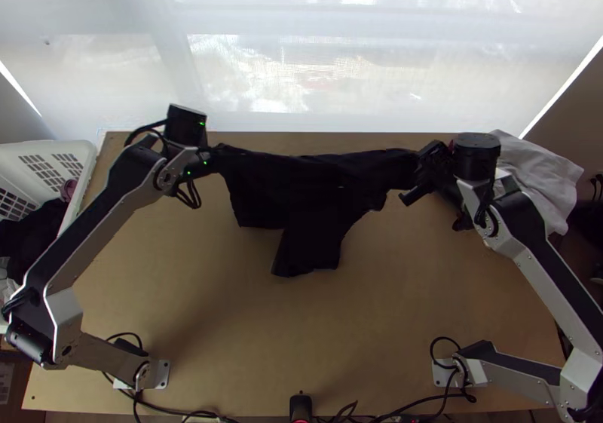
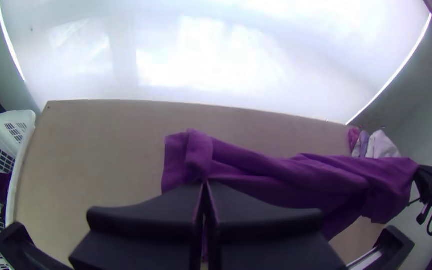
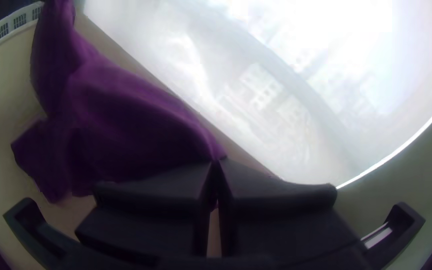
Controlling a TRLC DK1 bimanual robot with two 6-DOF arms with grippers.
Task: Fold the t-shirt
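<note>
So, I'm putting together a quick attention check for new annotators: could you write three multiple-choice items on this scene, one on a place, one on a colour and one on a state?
1. In the top view, where is the laundry basket relative to the table?
A) On its middle
B) Beside its left edge
C) Beside its right edge

2. What colour is the pale cloth near the far right corner?
A) White
B) Green
C) Orange

3. How is the t-shirt?
A) Folded into a neat square
B) Lying in the basket
C) Gripped at two places, drawn out between them

1: B, its rim shows along that side.
2: A, it shows white behind the right arm.
3: C, the left gripper and right gripper are each shut on it, with cloth spanning between.
</note>
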